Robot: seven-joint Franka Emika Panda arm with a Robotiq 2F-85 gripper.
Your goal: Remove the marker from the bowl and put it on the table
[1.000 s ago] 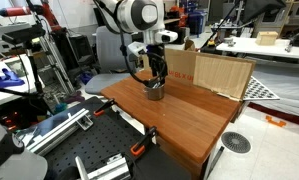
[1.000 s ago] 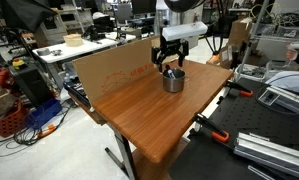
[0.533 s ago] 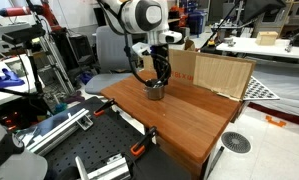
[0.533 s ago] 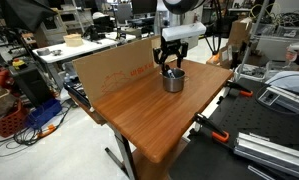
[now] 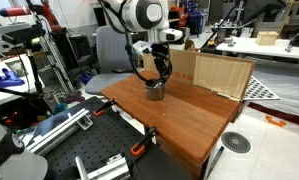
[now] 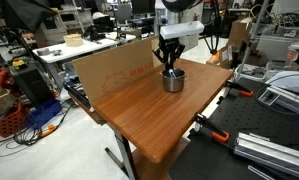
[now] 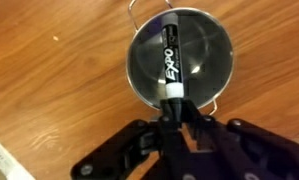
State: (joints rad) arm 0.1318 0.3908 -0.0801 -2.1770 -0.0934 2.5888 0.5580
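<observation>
Plainly, the gripper (image 7: 174,108) reaches down into the bowl (image 7: 211,55), its jaws pinching the whitish end of the marker (image 7: 172,55), whose dark body stretches across the bowl's inside. The bowl stands on the table (image 6: 139,115), near the edge bordered by the cardboard sheet (image 6: 107,66).

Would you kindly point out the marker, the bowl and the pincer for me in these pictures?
marker (image 7: 172,55): wrist view, on its black lettered barrel.
bowl (image 7: 211,60): wrist view, on the bare inner wall right of the marker.
pincer (image 7: 173,110): wrist view, midway between its fingertips, at the marker's whitish end.
</observation>
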